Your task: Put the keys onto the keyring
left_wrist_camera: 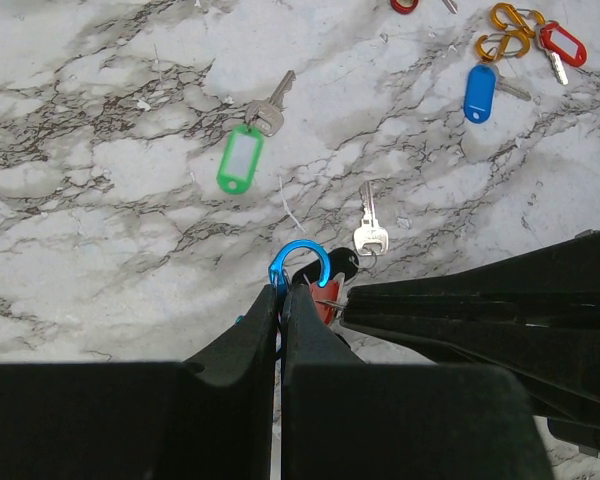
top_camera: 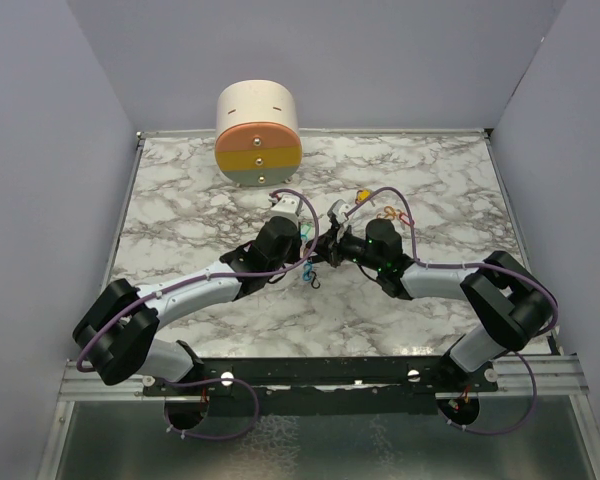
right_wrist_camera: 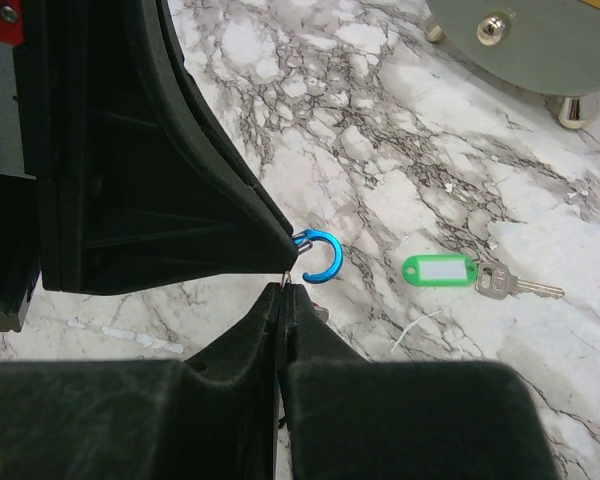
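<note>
The keys (left_wrist_camera: 270,112), judged light and rigid, are best taken by their tags (left_wrist_camera: 240,162); the blue carabiner (left_wrist_camera: 298,246) is pinched in the left gripper (left_wrist_camera: 283,290), the right gripper (right_wrist_camera: 283,290) closed alongside.

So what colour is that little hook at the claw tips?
The hook is bright blue; clearest from the left wrist.

Marble-patterned tabletop (left_wrist_camera: 100,200) smooth; blue clip (left_wrist_camera: 300,245) glossy metal; green tag (left_wrist_camera: 240,160) shiny plastic.

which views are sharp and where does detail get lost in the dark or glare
Top external: soft, even light, no glare, fine detail lost. Left wrist: blue clip and green tag sharp, left gripper a near-black mass. Right wrist: right gripper equally dark, marble crisp.
</note>
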You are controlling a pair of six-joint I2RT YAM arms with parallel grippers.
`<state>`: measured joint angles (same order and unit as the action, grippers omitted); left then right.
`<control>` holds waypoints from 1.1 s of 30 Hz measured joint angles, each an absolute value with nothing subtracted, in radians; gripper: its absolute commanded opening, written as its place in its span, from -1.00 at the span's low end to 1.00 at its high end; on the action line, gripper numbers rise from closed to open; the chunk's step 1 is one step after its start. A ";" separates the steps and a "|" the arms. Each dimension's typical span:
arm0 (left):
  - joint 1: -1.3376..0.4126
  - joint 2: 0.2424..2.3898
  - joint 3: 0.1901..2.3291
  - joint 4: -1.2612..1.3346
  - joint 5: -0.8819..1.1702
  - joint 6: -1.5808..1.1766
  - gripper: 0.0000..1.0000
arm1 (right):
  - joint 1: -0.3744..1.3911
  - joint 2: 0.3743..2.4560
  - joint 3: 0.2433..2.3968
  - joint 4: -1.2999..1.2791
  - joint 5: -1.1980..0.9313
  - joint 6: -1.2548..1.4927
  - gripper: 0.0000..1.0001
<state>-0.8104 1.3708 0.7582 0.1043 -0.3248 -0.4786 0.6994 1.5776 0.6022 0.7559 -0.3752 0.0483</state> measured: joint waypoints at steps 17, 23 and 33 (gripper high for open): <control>-0.810 1.363 0.756 0.104 -0.322 -0.479 -1.00 | 0.699 1.578 0.602 0.756 -0.375 0.048 -0.98; -0.810 1.359 0.756 0.104 -0.322 -0.478 -1.00 | 0.699 1.578 0.602 0.756 -0.372 0.048 -0.98; -0.810 1.359 0.756 0.104 -0.322 -0.478 -1.00 | 0.699 1.578 0.602 0.756 -0.372 0.048 -0.98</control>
<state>-0.8104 1.3594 0.7563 0.1036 -0.3218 -0.4778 0.6994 1.5776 0.6022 0.7559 -0.3717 0.0483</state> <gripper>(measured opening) 0.021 0.012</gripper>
